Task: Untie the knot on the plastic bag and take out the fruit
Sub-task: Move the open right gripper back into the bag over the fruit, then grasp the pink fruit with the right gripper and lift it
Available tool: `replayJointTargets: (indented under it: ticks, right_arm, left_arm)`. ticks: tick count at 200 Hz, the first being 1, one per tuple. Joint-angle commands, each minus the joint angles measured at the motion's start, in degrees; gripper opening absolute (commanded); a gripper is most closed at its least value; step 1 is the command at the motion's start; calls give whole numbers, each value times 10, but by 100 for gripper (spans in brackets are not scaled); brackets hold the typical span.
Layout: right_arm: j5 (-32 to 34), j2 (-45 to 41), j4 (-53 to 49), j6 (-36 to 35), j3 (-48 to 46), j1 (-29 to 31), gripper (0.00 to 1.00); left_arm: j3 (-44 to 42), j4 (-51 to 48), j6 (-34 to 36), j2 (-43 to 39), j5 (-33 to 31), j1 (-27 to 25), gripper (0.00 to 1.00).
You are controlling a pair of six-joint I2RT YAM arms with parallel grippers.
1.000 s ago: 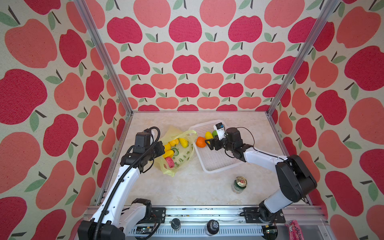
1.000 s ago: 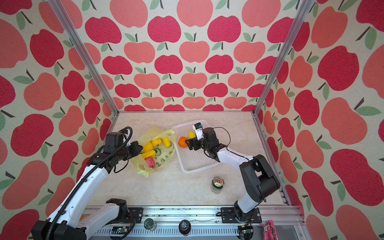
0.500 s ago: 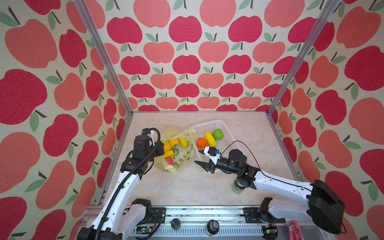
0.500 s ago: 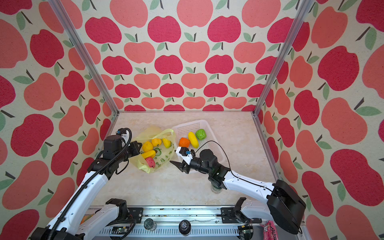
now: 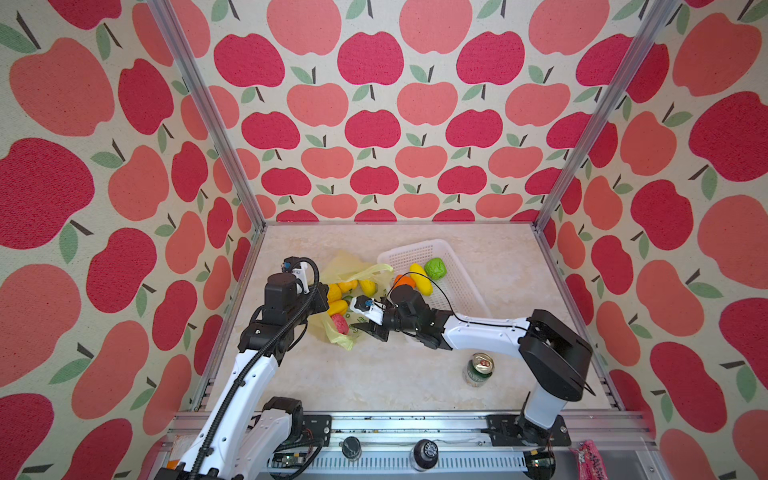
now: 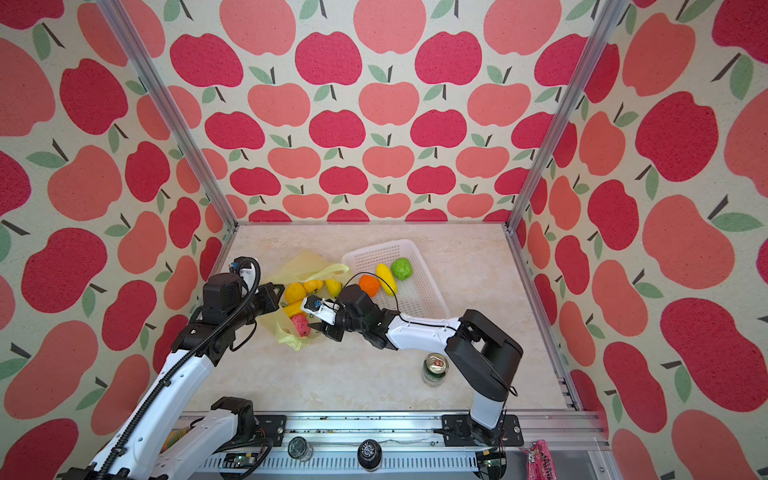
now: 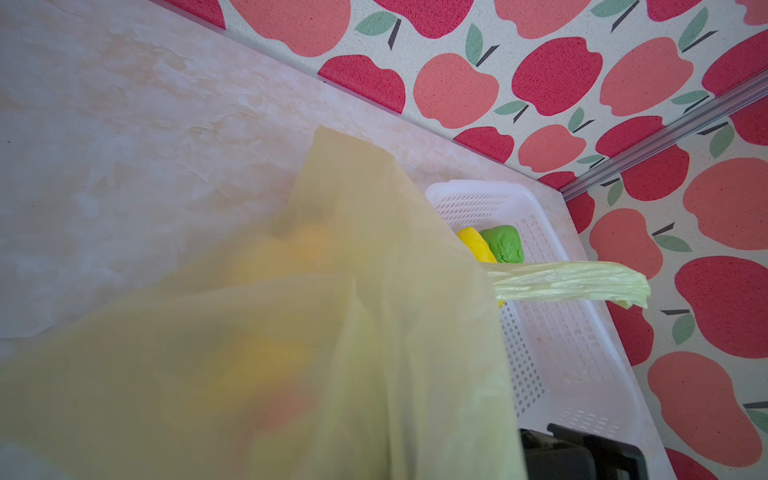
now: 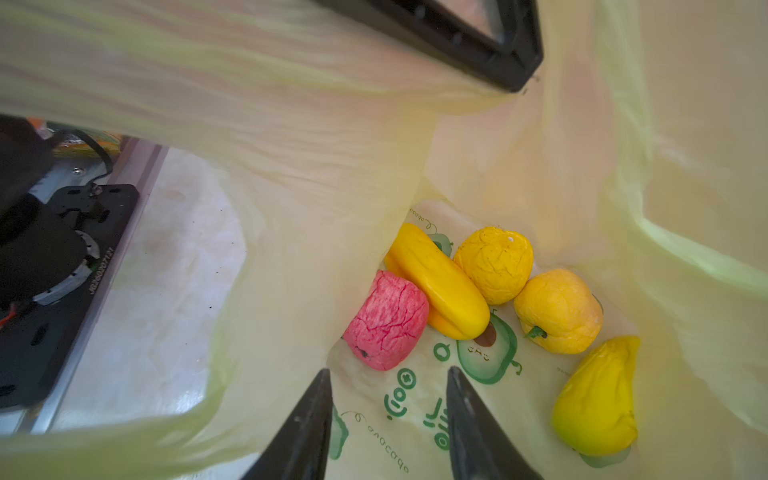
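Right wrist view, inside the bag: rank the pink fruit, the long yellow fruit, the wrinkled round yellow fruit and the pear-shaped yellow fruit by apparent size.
1. Long yellow fruit and pear-shaped yellow fruit: about alike; the second sits nearer the camera, so unsure.
2. Pink fruit.
3. Wrinkled round yellow fruit.

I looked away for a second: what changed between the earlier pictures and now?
The right gripper swung from over the white mesh basket to the mouth of the translucent yellow plastic bag; its jaws stand open, pointing at the crinkled pink toy fruit. Nothing was gripped. Unchanged: the left gripper shut on the bag's edge, three fruits in the basket, the green drink can.
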Motion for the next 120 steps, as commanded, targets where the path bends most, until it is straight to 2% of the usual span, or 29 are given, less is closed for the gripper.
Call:
replayJointTargets:
  ticks: [1, 20, 48, 84, 120]
  right_arm:
    - [13, 63, -77, 3, 71, -3, 47]
    - [7, 106, -109, 3, 118, -1, 49]
    - [-25, 136, -132, -5, 147, -1, 66]
    - [-59, 169, -166, -7, 186, -1, 78]
    - [-104, 194, -178, -8, 209, 2, 97]
  left_arm:
    - [-6, 13, 12, -10, 5, -3, 0]
    - [-6, 13, 13, -8, 5, -5, 0]
    - [-6, 15, 12, -6, 5, -4, 0]
    - [-6, 15, 12, -6, 6, -4, 0]
    - [-6, 15, 12, -5, 8, -5, 0]
